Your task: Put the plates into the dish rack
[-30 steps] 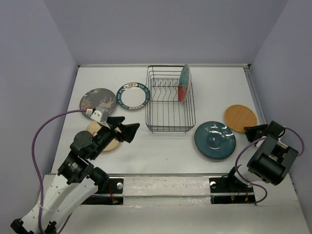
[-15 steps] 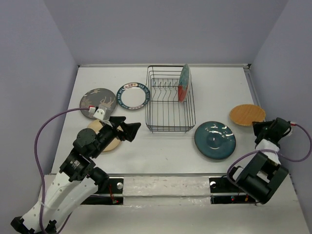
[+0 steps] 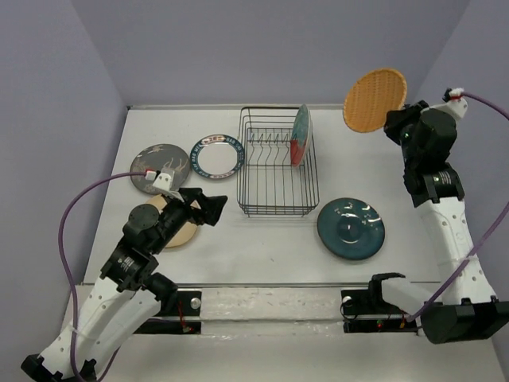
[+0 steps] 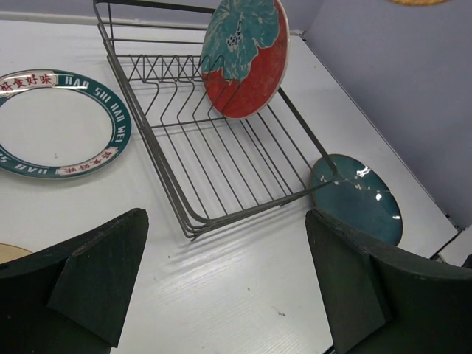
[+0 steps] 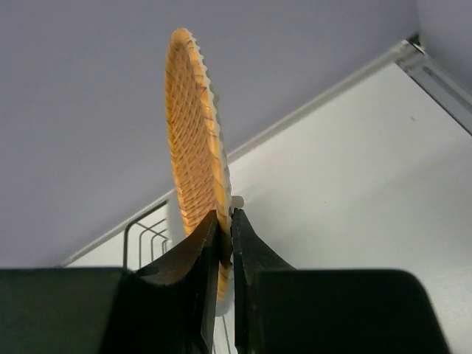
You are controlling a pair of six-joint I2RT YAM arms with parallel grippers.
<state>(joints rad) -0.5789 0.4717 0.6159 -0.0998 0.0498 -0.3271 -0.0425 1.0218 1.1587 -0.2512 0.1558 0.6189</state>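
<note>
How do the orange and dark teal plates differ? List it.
The orange plate is aloft, edge pinched by the right gripper; the dark teal plate lies flat on the table, untouched. The orange plate looks woven and matte; the dark teal plate is glossy. Both are round and outside the rack.

Soft, even overhead light fills every view. The white counter shows a glossy sheen just ahead of the left claw, and glare spots sit on the dark teal plate beyond it. Shadows are faint. The right claw looks black and soft-edged beneath the sharp orange plate.
</note>
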